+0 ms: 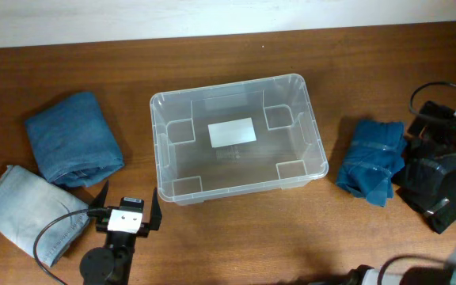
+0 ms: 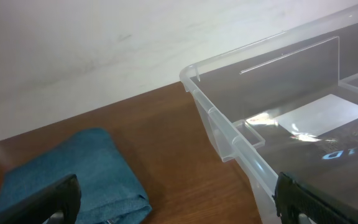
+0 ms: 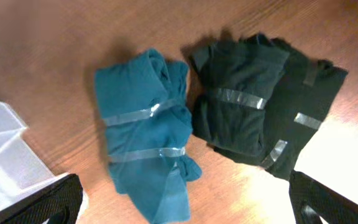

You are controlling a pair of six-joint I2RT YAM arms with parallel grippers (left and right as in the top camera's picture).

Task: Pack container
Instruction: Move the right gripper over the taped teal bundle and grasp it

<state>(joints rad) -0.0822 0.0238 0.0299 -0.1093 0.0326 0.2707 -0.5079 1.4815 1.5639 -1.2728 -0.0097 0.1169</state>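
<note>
The clear plastic container (image 1: 163,150) stands empty mid-table, a white label on its bottom. It fills the right of the left wrist view (image 2: 229,127), and one corner shows in the right wrist view (image 3: 2,146). My left gripper (image 1: 127,207) is open and empty near the front edge, just left of the container's front-left corner; in its own view (image 2: 178,193) the left jaw shows over folded blue denim and the right jaw over the container's side. My right gripper (image 3: 182,193) is open and empty above a teal taped cloth bundle (image 3: 145,130) (image 1: 373,161), which lies right of the container.
A folded blue denim piece (image 1: 74,138) lies left of the container, also in the left wrist view (image 2: 73,174). Light-blue jeans (image 1: 26,210) lie at the front left. A black taped cloth bundle (image 3: 260,99) lies right of the teal one (image 1: 438,186). Black cables (image 1: 434,95) run at the far right.
</note>
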